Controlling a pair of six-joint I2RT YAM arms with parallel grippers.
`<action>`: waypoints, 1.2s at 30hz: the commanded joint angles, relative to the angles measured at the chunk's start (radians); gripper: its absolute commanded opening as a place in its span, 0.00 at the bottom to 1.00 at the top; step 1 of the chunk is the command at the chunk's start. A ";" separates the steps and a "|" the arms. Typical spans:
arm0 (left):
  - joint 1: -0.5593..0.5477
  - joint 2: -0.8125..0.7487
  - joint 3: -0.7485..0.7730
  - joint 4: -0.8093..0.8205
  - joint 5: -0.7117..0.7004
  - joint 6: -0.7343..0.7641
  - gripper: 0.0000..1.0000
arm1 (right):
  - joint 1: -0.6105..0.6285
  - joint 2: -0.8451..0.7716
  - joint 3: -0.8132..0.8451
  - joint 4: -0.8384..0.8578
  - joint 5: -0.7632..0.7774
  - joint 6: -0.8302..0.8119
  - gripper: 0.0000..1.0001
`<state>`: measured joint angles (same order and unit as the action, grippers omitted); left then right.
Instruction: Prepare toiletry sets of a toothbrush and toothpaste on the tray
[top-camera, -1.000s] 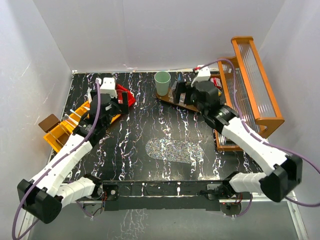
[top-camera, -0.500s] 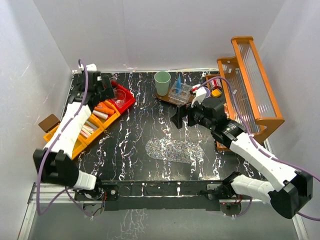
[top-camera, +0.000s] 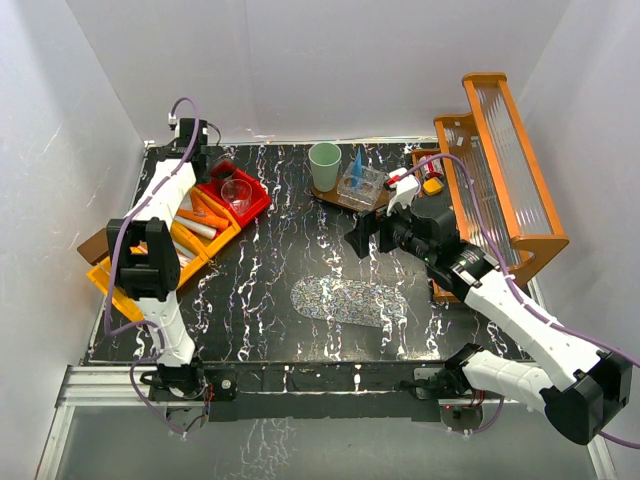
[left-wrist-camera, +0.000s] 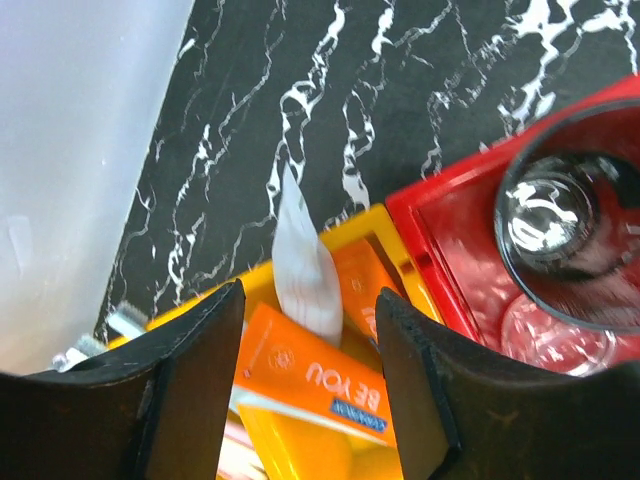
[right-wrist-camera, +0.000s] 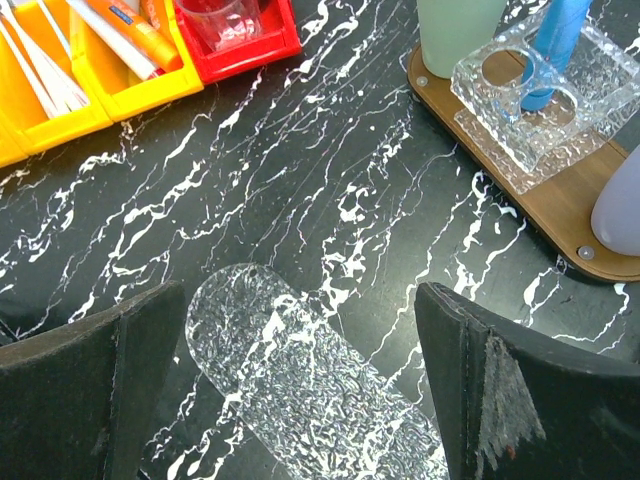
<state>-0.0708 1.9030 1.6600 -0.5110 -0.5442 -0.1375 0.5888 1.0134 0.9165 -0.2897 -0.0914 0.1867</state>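
Wooden tray sits at the far side of the table, right of centre. On the tray: green cup at its left end; clear glass holder just beside the cup, with a blue tube upright in one hole; lilac cup at the right end, only partly in view. Well left of the tray: red bin holding a clear glass cup. Touching the red bin are yellow bins with orange tubes and slim pale toothbrushes. Left gripper is over the yellow bin next to the red one, jaws apart, gripping nothing. Right gripper hangs on the near side of the tray, jaws wide apart and empty, above a clear textured oval dish lying flat on the table.
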 joint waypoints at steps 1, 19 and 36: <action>0.031 0.050 0.112 0.003 -0.029 0.049 0.51 | -0.001 -0.014 -0.013 0.016 0.021 -0.016 0.98; 0.034 0.175 0.217 -0.047 -0.042 0.061 0.29 | -0.001 0.010 -0.006 0.017 0.026 -0.017 0.98; 0.034 0.123 0.217 -0.072 -0.046 0.073 0.00 | -0.001 -0.012 -0.003 0.006 0.031 -0.004 0.98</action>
<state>-0.0349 2.0907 1.8404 -0.5598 -0.5827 -0.0772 0.5888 1.0290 0.9009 -0.3141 -0.0746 0.1848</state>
